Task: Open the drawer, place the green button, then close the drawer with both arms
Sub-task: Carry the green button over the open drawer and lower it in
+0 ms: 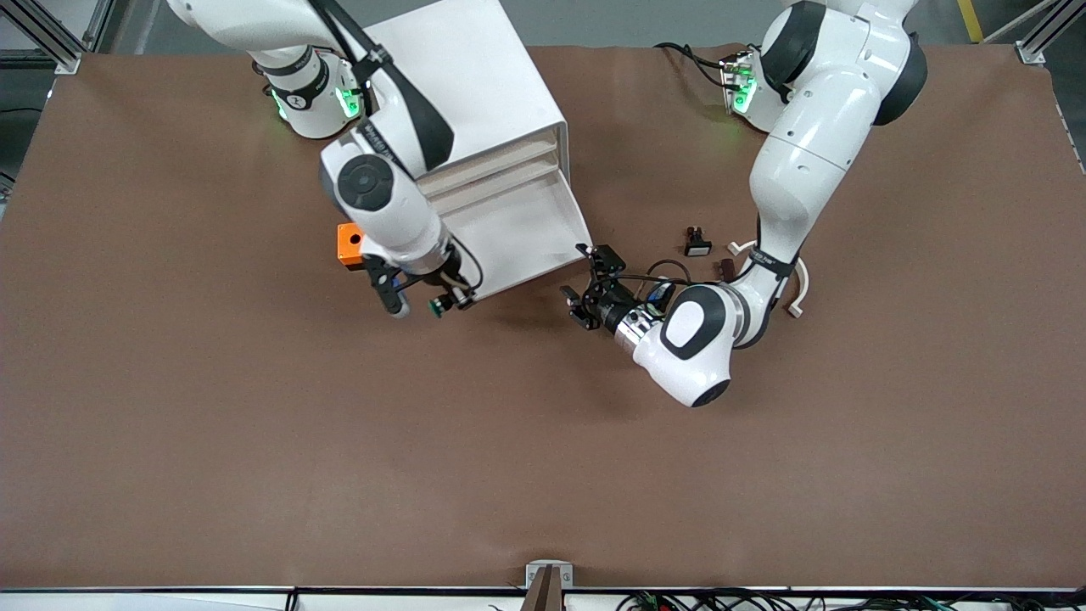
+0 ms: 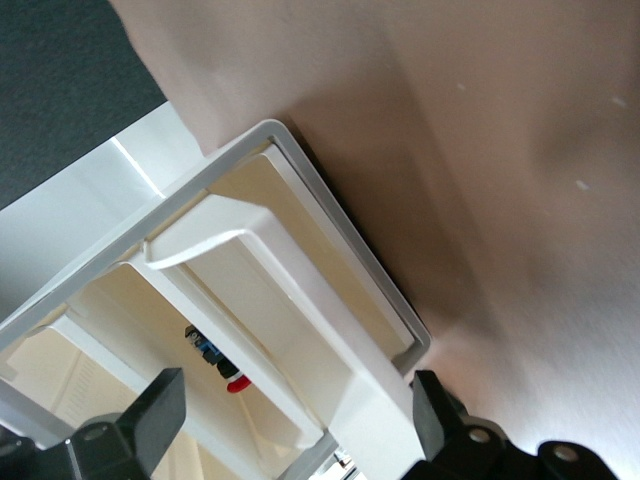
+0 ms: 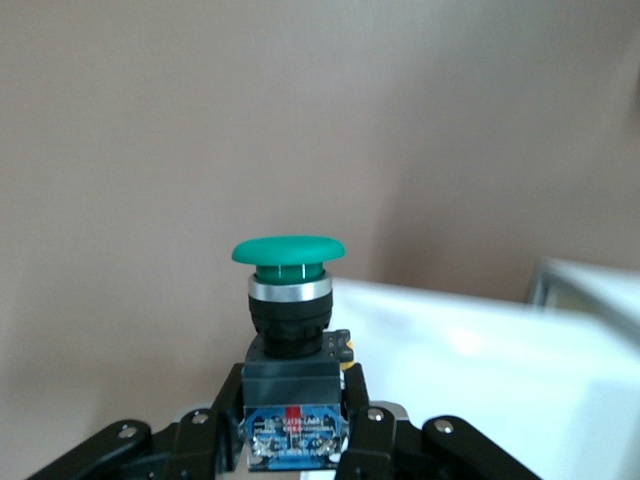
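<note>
Green-capped, dark-bodied button [image 3: 288, 330] sits clamped in right gripper [image 3: 290, 440].

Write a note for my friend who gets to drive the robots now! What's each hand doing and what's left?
Right gripper: shut on the green button, held over the table beside the open drawer's front edge.
Left gripper: open, at the drawer's front corner toward the left arm's end, holding nothing.
Done: the drawer of the white cabinet is pulled out; the button is picked up.
Left: put the button in the drawer, let go, push the drawer shut.
Not part of the job: orange box, black-and-white switch part.
</note>
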Tool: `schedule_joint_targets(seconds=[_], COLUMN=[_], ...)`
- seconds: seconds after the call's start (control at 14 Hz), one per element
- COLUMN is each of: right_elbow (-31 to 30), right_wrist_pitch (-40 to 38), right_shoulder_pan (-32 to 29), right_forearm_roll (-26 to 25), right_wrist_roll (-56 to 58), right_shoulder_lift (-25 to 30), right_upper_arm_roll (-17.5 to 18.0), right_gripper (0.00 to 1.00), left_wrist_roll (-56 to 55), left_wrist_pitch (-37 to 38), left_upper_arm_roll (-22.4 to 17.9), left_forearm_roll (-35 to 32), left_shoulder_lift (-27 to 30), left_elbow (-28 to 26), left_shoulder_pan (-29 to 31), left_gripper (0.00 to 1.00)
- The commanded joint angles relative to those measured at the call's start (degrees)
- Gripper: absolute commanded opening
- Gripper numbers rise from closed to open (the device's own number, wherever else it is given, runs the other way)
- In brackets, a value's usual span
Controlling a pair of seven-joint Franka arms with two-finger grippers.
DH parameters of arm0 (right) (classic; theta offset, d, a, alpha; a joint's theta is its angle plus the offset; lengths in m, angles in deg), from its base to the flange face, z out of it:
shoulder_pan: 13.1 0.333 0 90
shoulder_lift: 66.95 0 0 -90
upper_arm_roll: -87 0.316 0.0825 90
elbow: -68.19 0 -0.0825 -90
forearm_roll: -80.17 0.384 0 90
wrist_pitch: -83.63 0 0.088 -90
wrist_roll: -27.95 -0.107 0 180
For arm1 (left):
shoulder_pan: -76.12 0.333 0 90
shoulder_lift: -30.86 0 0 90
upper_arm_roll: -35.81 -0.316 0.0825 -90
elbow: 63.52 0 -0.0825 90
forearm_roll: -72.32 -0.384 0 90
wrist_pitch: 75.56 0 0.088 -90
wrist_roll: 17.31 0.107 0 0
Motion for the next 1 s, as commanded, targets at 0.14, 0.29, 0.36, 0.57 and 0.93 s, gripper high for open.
schedule_joint_targets(seconds=[0.14, 0.29, 0.36, 0.57, 0.93], right_elbow=[0.52, 0.69, 0.78, 0.96, 1.22], right_wrist_pitch=[0.24, 0.41, 0.41, 0.41, -0.2], right_shoulder_pan=[8.08, 10.46, 10.82, 11.96, 12.75], right_forearm_roll=[0.47, 0.38, 0.38, 0.3, 0.21], right_wrist_roll=[-10.0, -13.08, -13.88, -15.38, -15.64], right_shoulder_lift=[-0.18, -1.31, -1.76, -3.51, -4.66], right_upper_arm_roll=[-0.08, -0.17, -0.17, -0.17, -0.25], right_gripper=[0.0, 0.0, 0.0, 0.0, 0.0], left_wrist_roll=[8.5, 15.96, 19.31, 27.92, 34.72], left_wrist_pitch=[0.48, 0.48, 0.22, -2.06, -13.21], left_upper_arm_roll=[-1.84, -1.67, -1.84, -2.28, -1.41], left_forearm_roll=[-1.44, -5.02, -5.65, -7.14, -18.46], left_shoulder_lift=[1.13, 3.33, 3.86, 6.05, 11.24], left_elbow=[2.79, 2.7, 2.7, 2.62, 2.18], left_shoulder_pan=[-0.17, -0.26, -0.35, -0.26, -1.13], left_gripper=[1.0, 1.0, 1.0, 1.0, 1.0])
